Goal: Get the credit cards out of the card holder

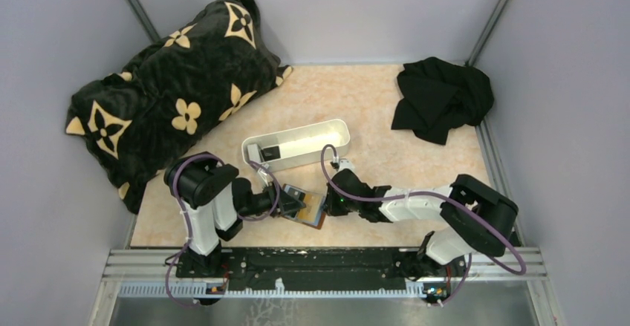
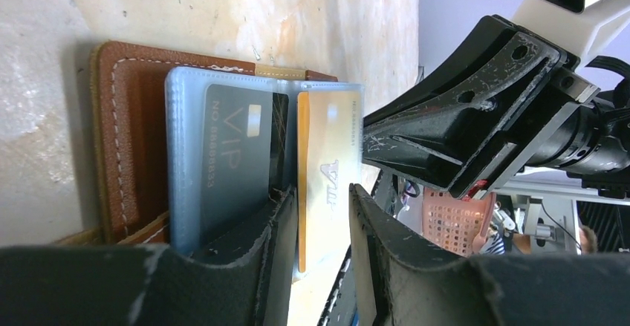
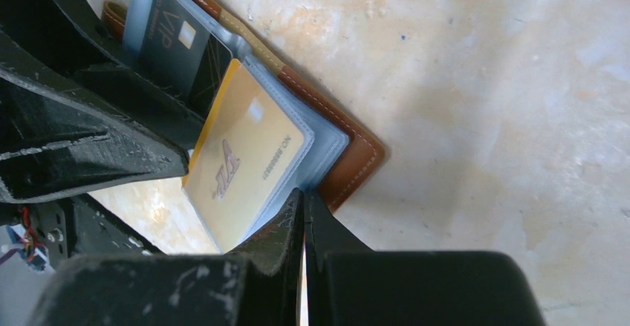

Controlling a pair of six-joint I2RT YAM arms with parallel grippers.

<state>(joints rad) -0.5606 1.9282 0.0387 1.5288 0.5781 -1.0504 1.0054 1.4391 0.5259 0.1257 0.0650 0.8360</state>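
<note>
The card holder (image 1: 316, 218) lies open on the table between both grippers, brown leather (image 2: 130, 140) outside and blue-grey pockets inside. A dark VIP card (image 2: 234, 155) sits in the left pocket. A gold credit card (image 2: 327, 163) sticks partly out of the right pocket (image 3: 316, 144), tilted up. My left gripper (image 2: 321, 218) straddles the gold card's free edge; its jaws stand apart, the card close to one finger (image 2: 278, 244). My right gripper (image 3: 304, 196) is shut, its tips touching the right pocket's edge and the leather rim. I cannot tell whether it pinches the pocket.
A long white tray (image 1: 297, 144) with small dark items stands just behind the card holder. A black patterned blanket (image 1: 171, 96) fills the back left and a black cloth (image 1: 442, 96) lies back right. Grey walls close the table in.
</note>
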